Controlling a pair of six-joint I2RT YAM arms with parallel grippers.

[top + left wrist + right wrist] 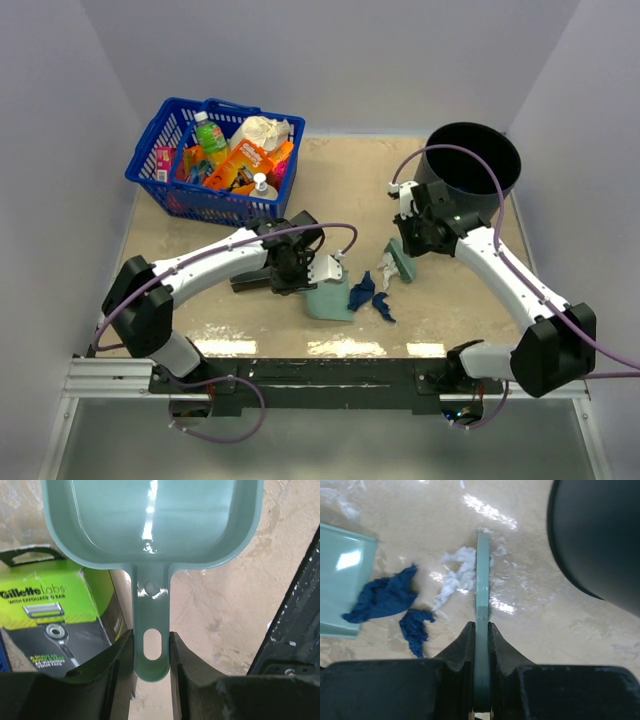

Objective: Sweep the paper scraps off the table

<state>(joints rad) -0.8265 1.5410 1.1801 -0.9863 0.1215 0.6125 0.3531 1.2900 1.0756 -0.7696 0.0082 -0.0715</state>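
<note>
From above, the paper scraps [367, 296] lay on the bench [470, 300] between the dustpan [330, 300], left, and the brush [403, 266], right. In the left wrist view, the left tool [151, 650] pinched the dustpan's handle. In the right wrist view, the right tool [481, 630] pinched the brush, a white scrap [457, 575] just beside it.

**What lies where**

The basket [150, 165] stands at the far left corner of the table [340, 185], the bin [470, 160] at the far right. In the front middle lies the dustpan [328, 302], its handle in my left gripper [151, 652], and the box [50, 615] is just left of that handle. The paper scraps [385, 597] lie right of the dustpan's mouth. One rests against the brush [482, 580], which my right gripper [481, 630] holds before the bin.
</note>
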